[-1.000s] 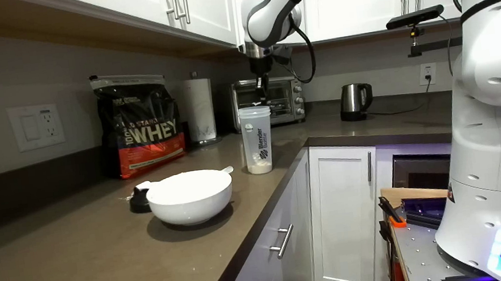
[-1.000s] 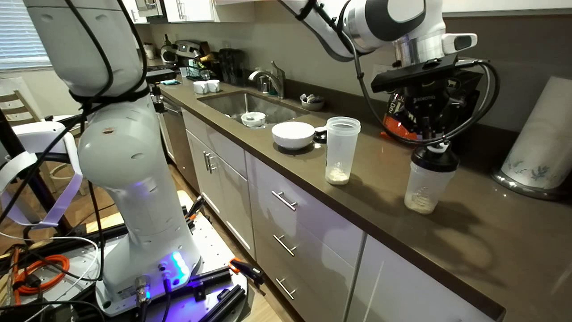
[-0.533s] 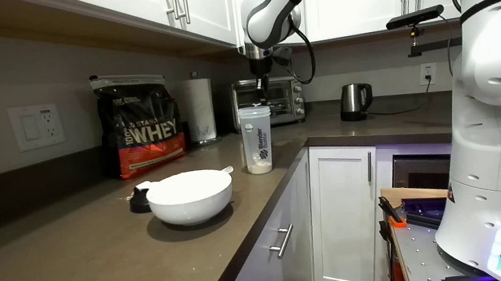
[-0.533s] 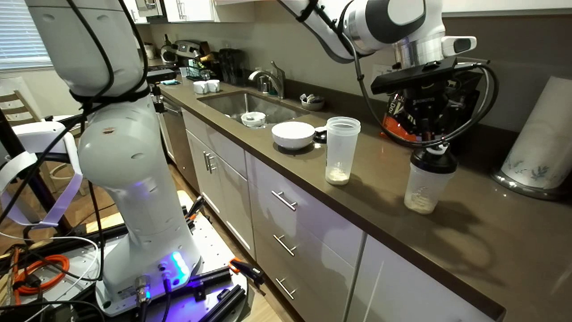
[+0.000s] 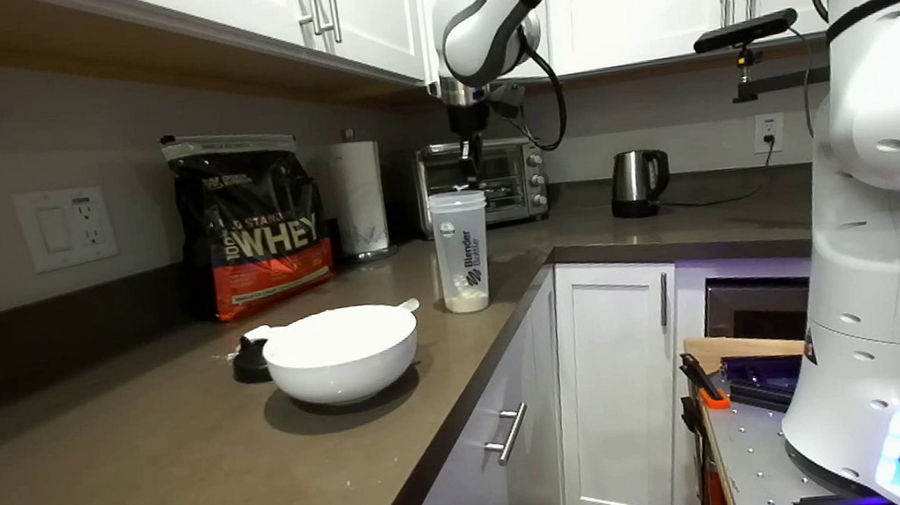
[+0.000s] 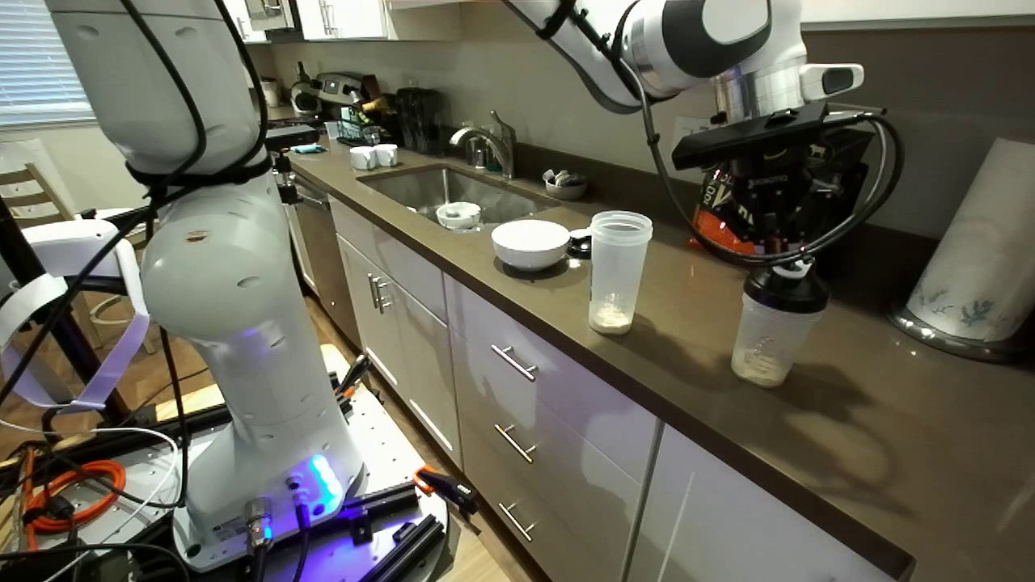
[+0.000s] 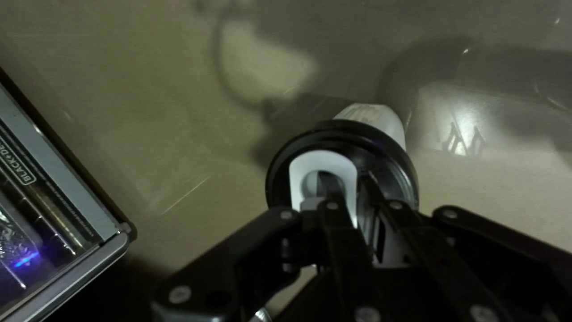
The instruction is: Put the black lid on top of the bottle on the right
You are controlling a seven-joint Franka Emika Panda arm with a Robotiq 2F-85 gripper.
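The right-hand translucent bottle point(image 6: 768, 343) stands on the counter with powder in its base. It also shows in the wrist view point(image 7: 377, 114). A black lid point(image 6: 780, 296) with a white loop covers its mouth, and it also shows in the wrist view point(image 7: 384, 156). I cannot tell whether it is seated level. My gripper point(image 6: 780, 242) is above the lid, its fingers point(image 7: 347, 179) closed on the white loop. In an exterior view my gripper point(image 5: 472, 167) shows above the nearer labelled bottle point(image 5: 462, 243), which hides the right-hand bottle.
A white bowl point(image 5: 343, 354) and a second black lid point(image 5: 251, 361) are on the counter. The nearer bottle point(image 6: 618, 267) stands close to its front edge. A whey bag point(image 5: 256, 224), paper towel roll point(image 6: 974, 250) and toaster oven point(image 7: 58, 188) stand around the right-hand bottle.
My gripper has not moved. The black lid under it has stayed in place on the right-hand bottle. The other objects have not moved.
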